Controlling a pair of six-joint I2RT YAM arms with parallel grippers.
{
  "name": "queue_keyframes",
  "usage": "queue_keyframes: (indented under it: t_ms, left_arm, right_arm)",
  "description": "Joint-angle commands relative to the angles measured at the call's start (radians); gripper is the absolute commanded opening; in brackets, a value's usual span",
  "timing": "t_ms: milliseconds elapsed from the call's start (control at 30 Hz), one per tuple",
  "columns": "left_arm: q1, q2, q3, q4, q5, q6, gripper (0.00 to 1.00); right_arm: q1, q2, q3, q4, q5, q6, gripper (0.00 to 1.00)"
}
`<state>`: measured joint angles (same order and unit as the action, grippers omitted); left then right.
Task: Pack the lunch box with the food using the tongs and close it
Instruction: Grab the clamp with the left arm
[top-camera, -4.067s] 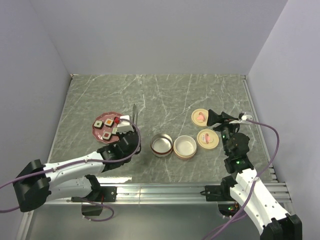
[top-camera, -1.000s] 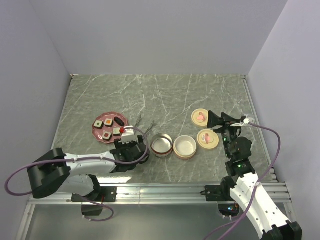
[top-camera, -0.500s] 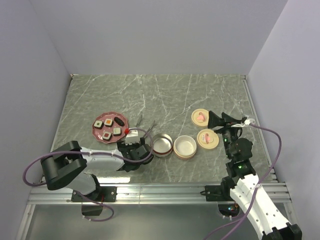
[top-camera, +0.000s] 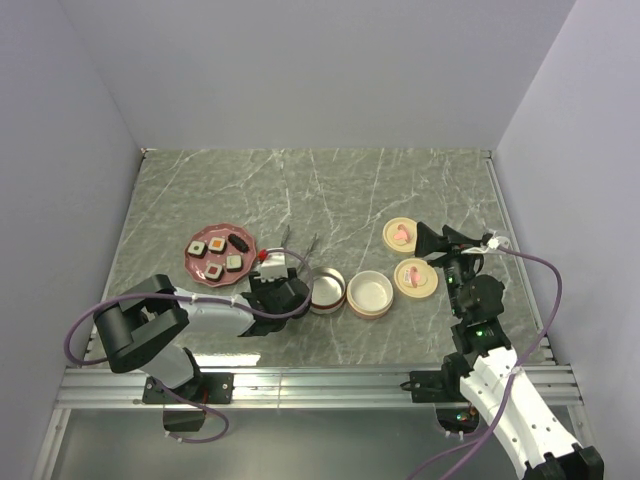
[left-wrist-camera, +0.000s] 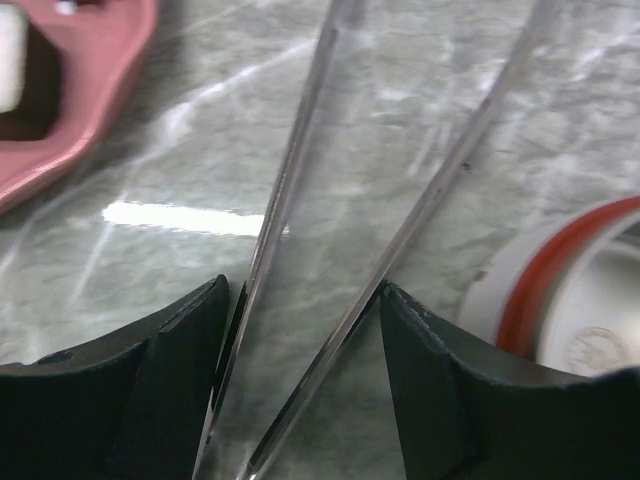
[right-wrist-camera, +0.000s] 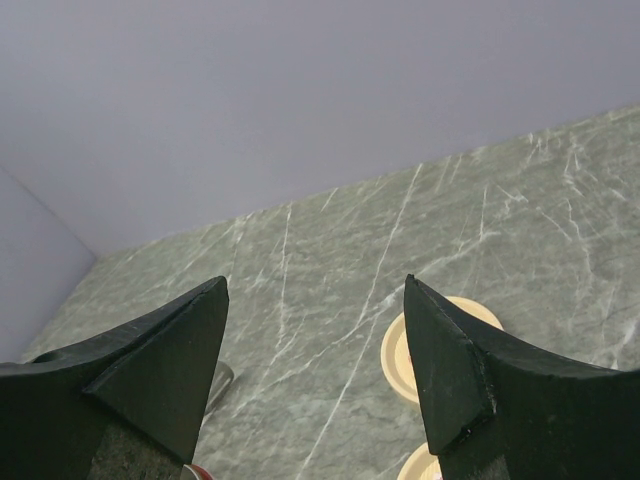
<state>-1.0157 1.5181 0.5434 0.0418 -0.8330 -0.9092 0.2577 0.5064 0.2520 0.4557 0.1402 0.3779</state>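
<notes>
Thin silver tongs (top-camera: 308, 248) lie on the table between the pink plate (top-camera: 195, 262) and the left tin of the lunch box (top-camera: 322, 290). My left gripper (top-camera: 277, 283) is closing on the tongs. In the left wrist view both slim arms of the tongs (left-wrist-camera: 300, 170) run up between the fingers (left-wrist-camera: 170, 380), and each arm touches a pad. Several pieces of food (top-camera: 215, 244) sit on the plate. My right gripper (top-camera: 432, 238) hangs open and empty above the cream lids (top-camera: 401, 234).
A second open tin (top-camera: 370, 294) stands beside the first, and another cream lid (top-camera: 416, 277) lies to its right. The left wrist view shows the plate's rim (left-wrist-camera: 100, 80) at upper left and the red-rimmed tin (left-wrist-camera: 580, 290) at right. Walls close in the table.
My left gripper has come down to the table, between the plate and the left tin. Its jaws have widened around the tongs' arms. The right arm stays still.
</notes>
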Motion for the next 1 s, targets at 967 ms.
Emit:
queue_keyframes:
  t_ms: [967]
  left_arm:
    - [0.081, 0.113, -0.036, 0.073, 0.117, -0.036, 0.42]
  right_arm:
    - [0.003, 0.011, 0.007, 0.017, 0.001, 0.004, 0.78]
